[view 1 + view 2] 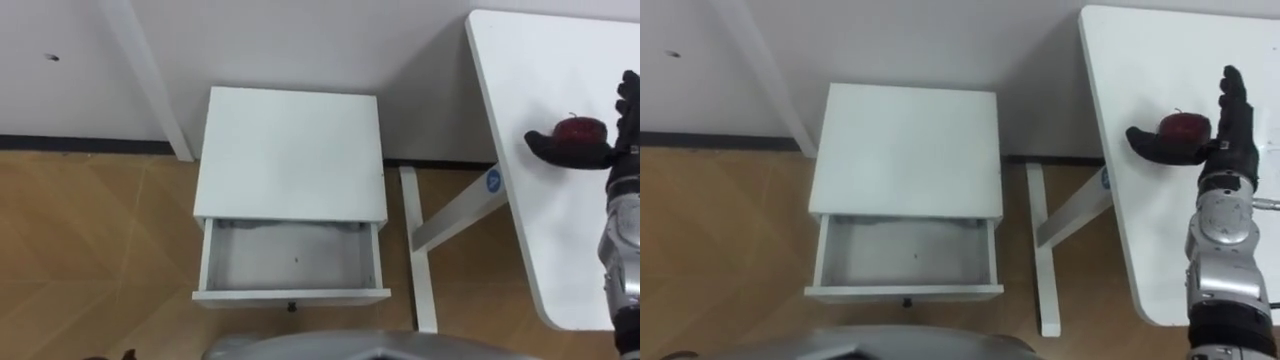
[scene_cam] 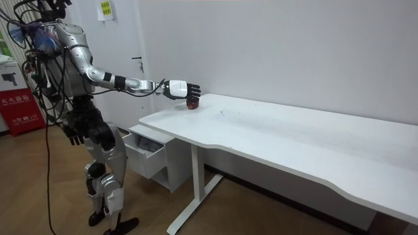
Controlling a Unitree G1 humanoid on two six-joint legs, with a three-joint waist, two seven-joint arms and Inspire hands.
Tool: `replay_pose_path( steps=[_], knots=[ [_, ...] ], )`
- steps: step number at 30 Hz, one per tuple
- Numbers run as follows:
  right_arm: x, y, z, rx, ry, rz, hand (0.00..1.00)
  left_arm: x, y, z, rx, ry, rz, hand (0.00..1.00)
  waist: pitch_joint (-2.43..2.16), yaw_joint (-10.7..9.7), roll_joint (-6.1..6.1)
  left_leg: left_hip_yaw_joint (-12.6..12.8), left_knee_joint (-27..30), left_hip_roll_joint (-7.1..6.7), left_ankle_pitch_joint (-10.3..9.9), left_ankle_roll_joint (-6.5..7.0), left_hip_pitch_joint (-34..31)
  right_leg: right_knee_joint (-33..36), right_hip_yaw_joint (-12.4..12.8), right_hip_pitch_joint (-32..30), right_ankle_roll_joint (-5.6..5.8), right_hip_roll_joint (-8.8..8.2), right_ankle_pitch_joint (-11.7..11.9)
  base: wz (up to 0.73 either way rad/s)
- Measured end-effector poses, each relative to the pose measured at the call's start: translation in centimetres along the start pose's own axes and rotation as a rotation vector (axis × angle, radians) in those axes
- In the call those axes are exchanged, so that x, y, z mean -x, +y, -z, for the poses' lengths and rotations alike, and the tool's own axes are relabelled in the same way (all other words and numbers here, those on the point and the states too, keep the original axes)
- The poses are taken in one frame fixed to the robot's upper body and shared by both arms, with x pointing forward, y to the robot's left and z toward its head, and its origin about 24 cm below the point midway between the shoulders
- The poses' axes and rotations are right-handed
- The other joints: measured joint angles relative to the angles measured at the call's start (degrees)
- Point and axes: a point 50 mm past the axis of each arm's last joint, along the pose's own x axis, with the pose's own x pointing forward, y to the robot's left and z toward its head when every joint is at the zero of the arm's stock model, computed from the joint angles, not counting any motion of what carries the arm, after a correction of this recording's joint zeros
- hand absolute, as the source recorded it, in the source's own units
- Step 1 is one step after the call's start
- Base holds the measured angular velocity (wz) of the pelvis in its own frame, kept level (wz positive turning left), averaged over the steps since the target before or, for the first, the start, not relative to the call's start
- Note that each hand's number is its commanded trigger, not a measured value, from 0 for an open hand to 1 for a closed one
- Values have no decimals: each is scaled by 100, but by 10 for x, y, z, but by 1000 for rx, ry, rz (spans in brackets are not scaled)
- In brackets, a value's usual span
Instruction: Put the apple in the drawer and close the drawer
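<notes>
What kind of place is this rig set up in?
Probably an office or lab room: a long white desk, a small white cabinet with its drawer open, wood-pattern floor, plain white walls.

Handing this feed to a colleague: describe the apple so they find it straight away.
Start at the white table, right of the small cabinet with the open drawer. On it the robot's right hand lies open, and the apple sits between its thumb and fingers. It is the only dark red, round thing on the white top.
</notes>
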Motion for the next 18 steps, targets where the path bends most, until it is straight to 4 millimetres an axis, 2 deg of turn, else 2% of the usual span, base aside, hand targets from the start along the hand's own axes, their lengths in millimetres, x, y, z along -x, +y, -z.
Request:
replay_pose_path(
  steps=[11,12,13,14,15,18],
  knots=[
    [-11,-8,23,24,136,-15,0,-1,16,2,22,8,-16,0,-19,-9,15,-17,42,-3,0,0,1,0,-59,5,0,-9,0,0],
    [-11,-8,23,26,140,-17,7,-1,16,2,23,8,-17,0,-19,-9,15,-17,42,-3,0,0,1,1,-58,5,0,-9,0,0],
    [-11,-9,24,27,141,-18,52,-1,16,3,23,10,-16,0,-19,-8,14,-18,42,-2,1,0,3,1,-58,7,0,-8,0,0],
    [-11,-10,24,29,142,-21,71,-1,16,3,23,11,-16,0,-21,-5,12,-18,42,-2,1,0,11,1,-56,11,0,-8,0,0],
    [-11,-10,24,30,144,-23,100,-1,16,3,23,11,-15,0,-21,-6,11,-18,42,-2,1,0,15,1,-56,15,0,-8,0,0],
    [-13,-10,25,34,154,-18,100,-1,15,4,23,13,-12,0,-27,-3,13,-17,40,-2,0,0,19,3,-55,40,0,-9,0,0]
  ],
)
